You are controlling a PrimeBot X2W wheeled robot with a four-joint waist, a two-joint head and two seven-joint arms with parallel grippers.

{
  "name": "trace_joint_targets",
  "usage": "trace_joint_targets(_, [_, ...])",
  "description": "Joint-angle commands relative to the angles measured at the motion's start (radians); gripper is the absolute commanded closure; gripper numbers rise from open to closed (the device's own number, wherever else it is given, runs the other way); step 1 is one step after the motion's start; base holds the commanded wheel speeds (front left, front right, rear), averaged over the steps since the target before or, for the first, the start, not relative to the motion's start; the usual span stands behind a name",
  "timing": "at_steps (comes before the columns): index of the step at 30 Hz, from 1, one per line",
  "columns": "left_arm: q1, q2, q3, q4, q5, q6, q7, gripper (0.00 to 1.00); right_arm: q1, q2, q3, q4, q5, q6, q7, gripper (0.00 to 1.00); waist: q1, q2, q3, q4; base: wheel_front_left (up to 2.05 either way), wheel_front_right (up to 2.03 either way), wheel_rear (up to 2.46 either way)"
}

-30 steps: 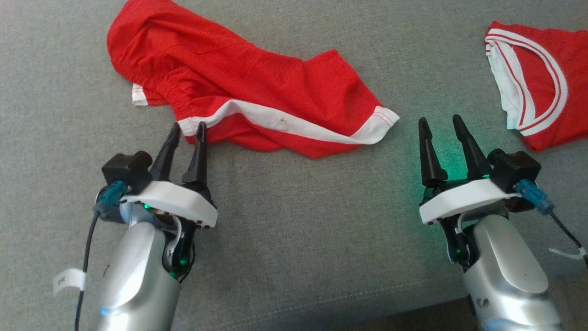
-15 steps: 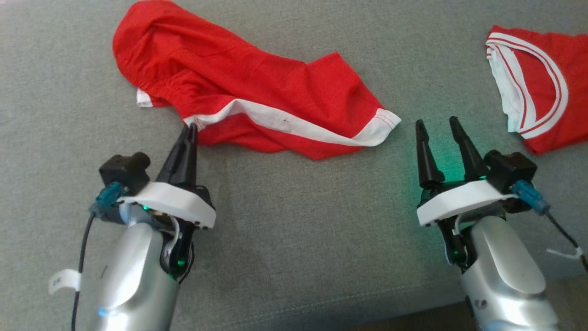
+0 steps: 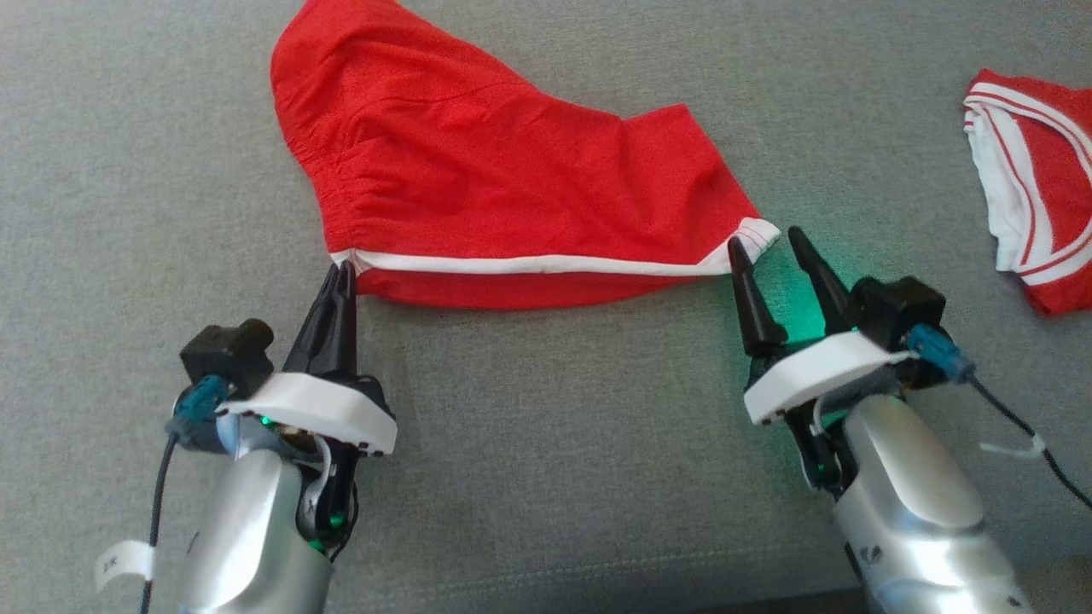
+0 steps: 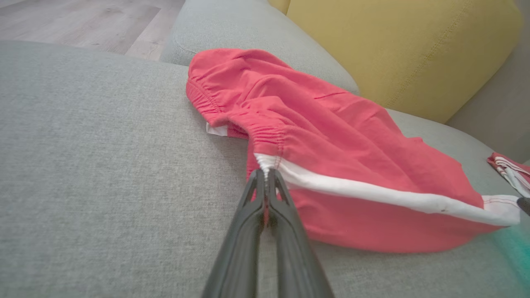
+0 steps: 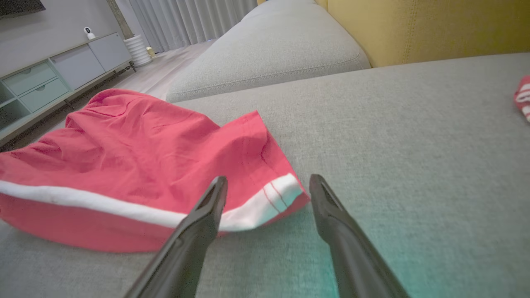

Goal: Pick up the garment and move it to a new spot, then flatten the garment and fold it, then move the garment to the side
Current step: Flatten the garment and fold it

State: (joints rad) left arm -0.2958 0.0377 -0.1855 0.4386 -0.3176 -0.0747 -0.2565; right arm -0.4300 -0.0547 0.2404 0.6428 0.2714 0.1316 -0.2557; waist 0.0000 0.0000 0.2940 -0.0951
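Note:
The garment (image 3: 503, 179) is a pair of red shorts with a white side stripe, lying on a grey sofa seat (image 3: 546, 426). My left gripper (image 3: 339, 271) is shut on the waistband end of the white stripe, seen close up in the left wrist view, where the left gripper (image 4: 265, 174) pinches the garment (image 4: 331, 157). My right gripper (image 3: 768, 243) stands open at the white hem corner on the right. In the right wrist view that hem of the garment (image 5: 165, 165) lies between the fingers of the right gripper (image 5: 268, 182), untouched by either.
A second red and white garment (image 3: 1041, 188) lies at the far right of the seat. Yellow cushions (image 4: 397, 45) stand at the sofa's back. Beyond the seat are wooden floor (image 4: 83, 25) and a low cabinet (image 5: 62, 70).
My left gripper closed on the stripe's waistband end and the shorts are now drawn out straighter. My right gripper came up to the hem corner. The head camera also shifted.

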Motion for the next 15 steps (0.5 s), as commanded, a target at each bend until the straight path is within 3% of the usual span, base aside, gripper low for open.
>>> trace_joint_targets(1, [-0.019,0.013,0.019,-0.033,0.007,0.010,-0.005,1.00,-0.029,0.005,0.012,-0.017,-0.003,-0.001,-0.006,0.00,0.0000,0.0000,0.002,0.006,0.00,0.00,0.00])
trace_joint_targets(6, [-0.021,0.013,0.003,-0.033,0.001,0.014,-0.005,1.00,-0.053,0.005,0.010,0.012,-0.024,-0.001,-0.006,0.00,0.0000,0.0000,0.006,0.019,0.00,0.00,0.00])
trace_joint_targets(10, [-0.024,0.013,-0.008,-0.034,0.002,0.015,-0.005,1.00,-0.054,0.005,0.007,0.021,-0.020,-0.001,-0.006,0.11,0.0000,0.0000,0.009,0.018,0.00,0.00,0.00])
trace_joint_targets(12, [-0.025,0.013,-0.011,-0.036,0.002,0.017,-0.005,1.00,-0.052,0.005,0.003,0.025,-0.018,-0.001,-0.006,0.11,0.0000,0.0000,0.011,0.016,0.00,0.00,0.00])
trace_joint_targets(14, [-0.025,0.013,-0.013,-0.035,0.002,0.017,-0.005,1.00,-0.052,0.005,0.004,0.037,-0.019,-0.001,-0.006,0.28,0.0000,0.0000,0.012,0.014,0.00,0.00,0.00])
trace_joint_targets(15, [-0.026,0.013,-0.013,-0.034,0.001,0.017,-0.005,1.00,-0.054,0.005,0.004,0.042,-0.020,-0.001,-0.006,0.53,0.0000,0.0000,0.012,0.014,0.00,0.00,0.00])
